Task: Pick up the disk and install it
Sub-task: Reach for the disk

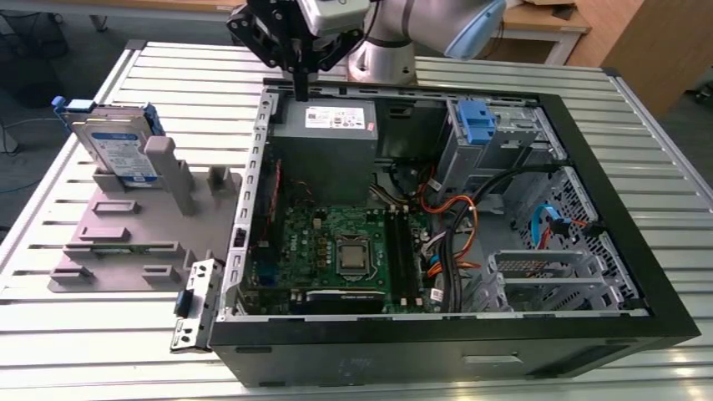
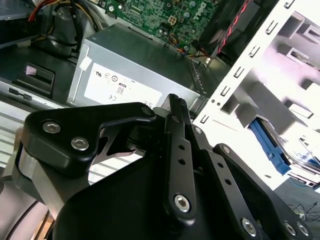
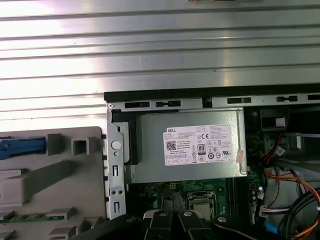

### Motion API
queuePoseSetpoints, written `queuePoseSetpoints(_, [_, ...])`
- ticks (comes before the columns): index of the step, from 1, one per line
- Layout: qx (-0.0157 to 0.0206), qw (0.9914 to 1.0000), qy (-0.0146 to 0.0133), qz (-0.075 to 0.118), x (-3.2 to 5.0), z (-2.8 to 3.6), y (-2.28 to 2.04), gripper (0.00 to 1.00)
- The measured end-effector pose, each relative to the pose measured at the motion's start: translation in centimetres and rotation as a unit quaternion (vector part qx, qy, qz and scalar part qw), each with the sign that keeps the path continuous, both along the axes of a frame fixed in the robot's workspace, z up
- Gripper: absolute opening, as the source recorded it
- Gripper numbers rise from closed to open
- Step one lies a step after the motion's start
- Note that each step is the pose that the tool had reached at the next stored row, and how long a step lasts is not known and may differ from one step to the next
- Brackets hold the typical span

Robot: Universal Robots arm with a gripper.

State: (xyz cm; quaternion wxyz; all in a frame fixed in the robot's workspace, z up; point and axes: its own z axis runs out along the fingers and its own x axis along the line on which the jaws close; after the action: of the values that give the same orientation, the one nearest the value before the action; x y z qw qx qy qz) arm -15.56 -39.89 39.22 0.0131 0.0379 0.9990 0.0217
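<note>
Black case wall sits nearest in the exterior view, lying open on the slatted desk, with the green motherboard just behind it. Further back, on the exterior view's left and outside the case, a grey fixture holds the disk upright on its edge, label facing out and blue rails at its sides.

Beyond the motherboard lies the power supply, its white sticker up. Farthest off, my fingers hang point-down over the case's back rim beside the power supply, pressed together with nothing between them, well apart from the disk.

I judge the disk stiff and fairly dense for its size, with smooth metal faces that could slip and insides that won't forgive a knock. I'd take hold across the upper part that stands clear of the fixture, pinching on the plastic rails, not the label.
</note>
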Motion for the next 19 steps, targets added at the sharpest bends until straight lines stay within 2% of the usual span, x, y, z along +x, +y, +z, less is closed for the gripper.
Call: queuePoseSetpoints(19, [0.0000, 1.00000, 0.0000, 0.000, -2.45, -0.06, 0.00, 0.11])
